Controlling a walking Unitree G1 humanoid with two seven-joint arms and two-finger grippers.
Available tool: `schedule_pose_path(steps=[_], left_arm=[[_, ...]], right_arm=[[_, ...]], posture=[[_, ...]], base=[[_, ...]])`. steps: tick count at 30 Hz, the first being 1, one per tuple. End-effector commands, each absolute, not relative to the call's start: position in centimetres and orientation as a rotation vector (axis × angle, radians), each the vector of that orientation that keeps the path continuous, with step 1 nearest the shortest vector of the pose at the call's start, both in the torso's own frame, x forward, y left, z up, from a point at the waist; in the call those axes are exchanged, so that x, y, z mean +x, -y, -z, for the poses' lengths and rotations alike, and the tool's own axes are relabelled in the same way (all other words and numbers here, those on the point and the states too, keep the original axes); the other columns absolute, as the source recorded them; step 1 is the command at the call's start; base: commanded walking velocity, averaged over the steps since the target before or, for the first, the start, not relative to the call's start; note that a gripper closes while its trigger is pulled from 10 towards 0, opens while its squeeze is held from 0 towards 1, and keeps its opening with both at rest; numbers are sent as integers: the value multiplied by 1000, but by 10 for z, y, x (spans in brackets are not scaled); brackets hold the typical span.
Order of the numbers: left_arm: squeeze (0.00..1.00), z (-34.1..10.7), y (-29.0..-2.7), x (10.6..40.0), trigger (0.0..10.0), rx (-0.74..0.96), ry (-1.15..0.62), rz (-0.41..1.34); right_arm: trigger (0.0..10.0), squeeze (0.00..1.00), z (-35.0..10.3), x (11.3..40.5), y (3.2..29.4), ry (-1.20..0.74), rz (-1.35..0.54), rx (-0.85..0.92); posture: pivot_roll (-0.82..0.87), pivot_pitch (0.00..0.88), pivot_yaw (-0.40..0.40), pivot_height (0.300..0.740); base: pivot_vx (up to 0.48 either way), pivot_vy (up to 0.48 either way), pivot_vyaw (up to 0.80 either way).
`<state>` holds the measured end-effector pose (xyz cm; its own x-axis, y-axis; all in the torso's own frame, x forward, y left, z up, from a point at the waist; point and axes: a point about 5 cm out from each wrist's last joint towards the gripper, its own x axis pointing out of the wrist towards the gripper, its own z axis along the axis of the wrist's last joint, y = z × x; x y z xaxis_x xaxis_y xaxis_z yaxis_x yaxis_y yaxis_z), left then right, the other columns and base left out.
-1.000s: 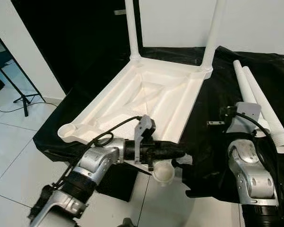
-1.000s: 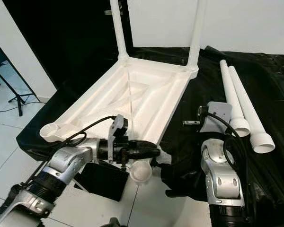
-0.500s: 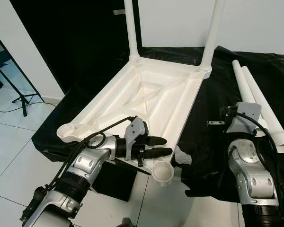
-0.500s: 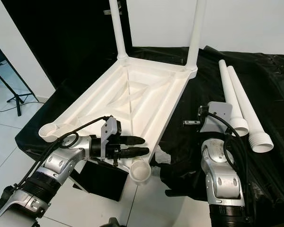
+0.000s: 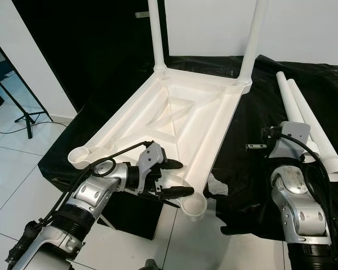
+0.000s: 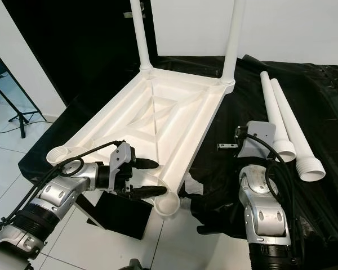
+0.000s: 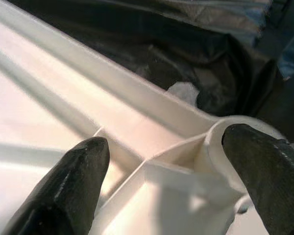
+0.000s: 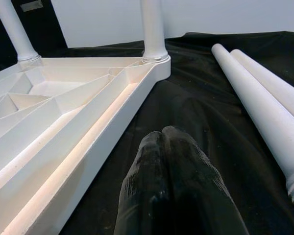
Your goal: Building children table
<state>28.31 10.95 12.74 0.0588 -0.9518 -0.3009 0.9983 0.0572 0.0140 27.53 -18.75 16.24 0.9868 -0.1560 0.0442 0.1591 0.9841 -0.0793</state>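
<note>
The white tabletop (image 5: 129, 121) lies upside down on black cloth, with two white legs (image 5: 156, 34) (image 5: 252, 39) standing in its far corner sockets. Its near sockets (image 5: 194, 207) (image 5: 79, 154) hold nothing. My left gripper (image 5: 177, 178) is open at the near edge, one finger over the inner ribs and the other above the rim beside the near-right socket (image 7: 245, 142). In the left wrist view, both fingertips (image 7: 73, 186) stand apart above the tabletop. Two loose legs (image 5: 304, 121) lie on the cloth at the right. My right gripper (image 8: 161, 134) hovers shut over the cloth.
A black box (image 5: 135, 211) stands under the table's near edge. A white scrap (image 5: 217, 184) lies on the cloth by the near-right socket. A black tripod stand (image 5: 22, 107) is on the tiled floor at the left. A white wall rises behind.
My left gripper has drawn back to the left from the near-right socket and opened, its fingers now above the near rim. The right arm has not moved.
</note>
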Motion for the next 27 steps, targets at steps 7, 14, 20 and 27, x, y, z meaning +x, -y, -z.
schedule_pose_path(steps=[7, 14, 20, 27], left_arm=[[0, -130, -131, 264, 10000, 241, -371, 1855], [0, -128, -143, 260, 10000, 291, -417, 1890], [0, -126, -149, 250, 10000, 316, -455, 1939], [0, -121, -153, 247, 10000, 344, -489, 1945]], right_arm=[[10000, 0, -158, 275, 187, 12, 159, -64], [10000, 0, -157, 276, 188, 11, 165, -51], [10000, 0, -159, 277, 188, 14, 165, -50], [10000, 0, -158, 276, 189, 10, 167, -45]], posture=[[92, 0, 48, 740], [91, 0, 52, 740], [91, 0, 48, 740], [92, 0, 44, 740]], base=[[0, 0, 0], [0, 0, 0], [0, 0, 0], [0, 0, 0]])
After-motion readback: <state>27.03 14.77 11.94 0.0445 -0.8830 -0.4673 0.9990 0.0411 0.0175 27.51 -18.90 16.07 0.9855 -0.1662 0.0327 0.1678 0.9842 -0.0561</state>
